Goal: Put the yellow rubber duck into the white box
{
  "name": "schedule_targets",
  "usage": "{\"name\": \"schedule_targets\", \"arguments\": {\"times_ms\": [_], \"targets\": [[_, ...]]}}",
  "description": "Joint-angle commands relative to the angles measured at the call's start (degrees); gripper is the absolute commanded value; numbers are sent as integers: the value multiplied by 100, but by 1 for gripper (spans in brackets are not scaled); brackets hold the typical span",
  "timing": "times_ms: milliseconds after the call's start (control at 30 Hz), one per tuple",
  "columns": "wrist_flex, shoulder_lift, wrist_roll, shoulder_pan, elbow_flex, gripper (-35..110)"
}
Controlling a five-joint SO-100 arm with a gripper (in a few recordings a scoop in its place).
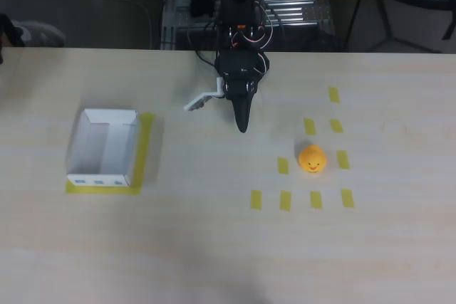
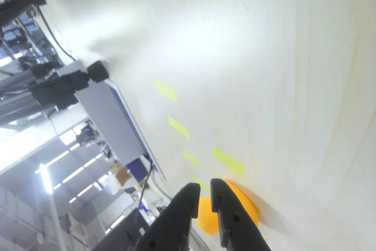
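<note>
i see the yellow rubber duck [image 1: 312, 159] right of centre in the overhead view, on the counter [image 1: 214, 247] among yellow tape marks [image 1: 285, 200], well apart from the white box [image 1: 104, 149] at left. my pincer [image 2: 202, 199] is nearly closed and empty. i judge the duck light, soft and squashy; i'd pinch its rounded middle gently.

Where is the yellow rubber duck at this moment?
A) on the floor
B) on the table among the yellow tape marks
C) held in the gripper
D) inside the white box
B: in the overhead view the yellow rubber duck sits on the table among tape marks, apart from the gripper and the white box.
</note>
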Motion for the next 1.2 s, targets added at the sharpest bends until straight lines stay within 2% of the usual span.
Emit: {"name": "schedule_targets", "arguments": {"times_ms": [0,267,433,533,700,933,1167], "targets": [[-53,299,9,97,220,0],[-97,299,-369,-272,229,0],[-492,299,-413,-193,334,0],[-202,299,-642,-167,97,0],[809,-132,-809,-483,-1767,0],[1828,-3015,-870,-1125,-5238,0],[2566,-5396,-896,-1468,-7330,0]]}}
